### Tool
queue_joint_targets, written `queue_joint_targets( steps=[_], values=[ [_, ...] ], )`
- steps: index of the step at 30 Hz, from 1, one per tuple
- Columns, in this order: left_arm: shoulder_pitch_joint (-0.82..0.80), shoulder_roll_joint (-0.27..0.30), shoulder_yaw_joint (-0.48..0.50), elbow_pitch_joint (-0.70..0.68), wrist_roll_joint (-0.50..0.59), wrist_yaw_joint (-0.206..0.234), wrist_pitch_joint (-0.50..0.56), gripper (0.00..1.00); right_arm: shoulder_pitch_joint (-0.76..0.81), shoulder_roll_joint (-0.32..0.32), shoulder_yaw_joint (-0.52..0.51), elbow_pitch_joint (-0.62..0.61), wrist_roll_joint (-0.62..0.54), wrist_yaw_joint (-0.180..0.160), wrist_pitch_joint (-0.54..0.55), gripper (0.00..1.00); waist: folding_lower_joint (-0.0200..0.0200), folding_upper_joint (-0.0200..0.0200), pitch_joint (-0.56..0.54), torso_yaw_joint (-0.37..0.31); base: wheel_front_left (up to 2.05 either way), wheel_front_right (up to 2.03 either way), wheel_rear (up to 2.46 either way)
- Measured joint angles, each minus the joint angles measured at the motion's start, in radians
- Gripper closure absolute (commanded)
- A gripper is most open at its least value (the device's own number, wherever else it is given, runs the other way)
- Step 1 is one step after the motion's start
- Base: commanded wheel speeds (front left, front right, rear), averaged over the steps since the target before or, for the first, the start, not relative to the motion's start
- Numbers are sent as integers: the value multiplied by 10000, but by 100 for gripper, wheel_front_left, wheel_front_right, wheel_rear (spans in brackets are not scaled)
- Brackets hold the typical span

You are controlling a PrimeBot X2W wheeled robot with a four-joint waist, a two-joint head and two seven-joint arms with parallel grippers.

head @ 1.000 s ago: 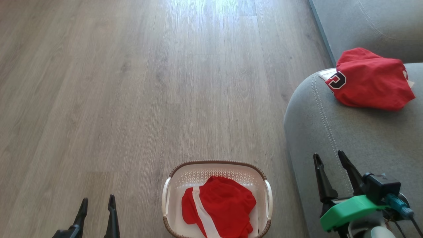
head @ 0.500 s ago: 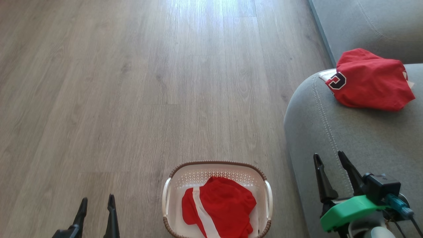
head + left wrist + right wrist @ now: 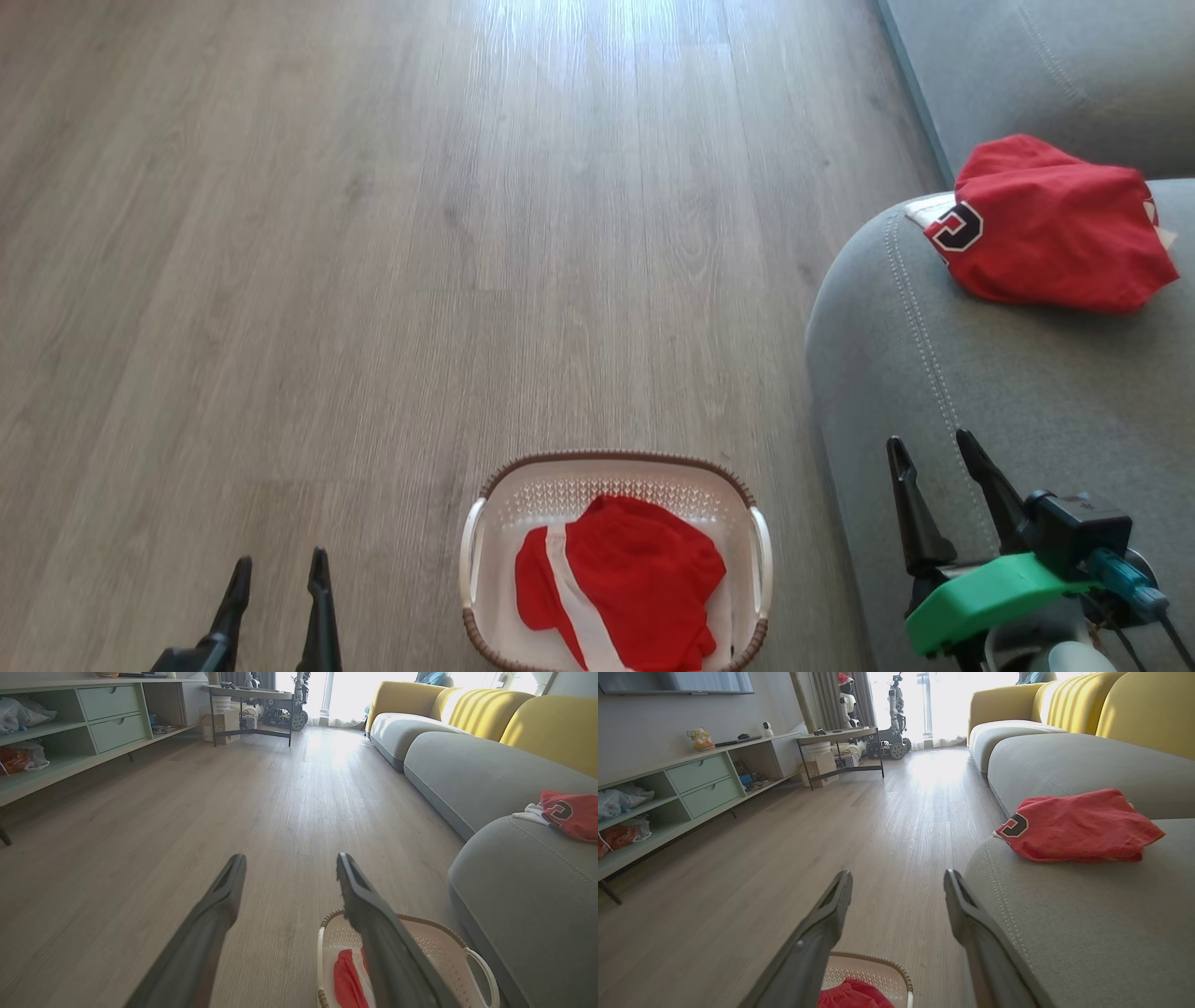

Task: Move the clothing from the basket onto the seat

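The cream basket [image 3: 476, 551] with its brown rim stands on the floor at the bottom centre, holding a crumpled red garment with a white stripe [image 3: 625, 583]. A second red piece with a black number [image 3: 1046, 224] lies on the grey sofa [image 3: 980, 392] at the right. My left gripper [image 3: 278, 563] is open low at the left of the basket, empty. My right gripper [image 3: 934, 446] is open over the sofa's front edge, empty. The basket [image 3: 439, 938] and its red cloth [image 3: 348, 980] show behind the left fingers; the sofa garment [image 3: 1073, 826] shows ahead of the right gripper [image 3: 899, 879].
Pale wood floor [image 3: 373, 233] stretches ahead. A low green-white shelf unit [image 3: 70, 732] runs along the left wall, a metal-legged table [image 3: 840, 742] stands far off, and yellow sofa backs [image 3: 490, 704] line the right.
The head view has shifted slightly, so the sofa and floor sit a little differently in frame. Grippers, basket and both garments keep their places.
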Motion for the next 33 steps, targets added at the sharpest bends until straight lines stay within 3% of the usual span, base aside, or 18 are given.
queue_joint_targets(
  steps=[8, 17, 26, 33],
  values=[
    [-282, -75, -389, 148, 194, -207, 105, 0, -53, 13, -148, -174, -199, 0, 0, 0, 0, 0, 534, -17, 0, 0, 0],
    [-2453, -585, -972, 1093, 539, -761, 207, 0, -1690, 17, -244, -959, -493, 0, -12, 0, 0, 0, 2197, -202, 0, 0, 0],
    [-4963, -1542, -1818, 3421, 895, -1666, 276, 0, -3476, 13, -303, -1377, -639, 0, -228, 0, 0, 0, 4317, -573, 0, 0, 0],
    [-7103, -2328, -2468, 6063, 1233, -2437, 276, 0, -4530, 8, -265, -2104, -740, 0, -345, 0, 0, 0, 6094, -983, 0, 0, 0]
  ],
)
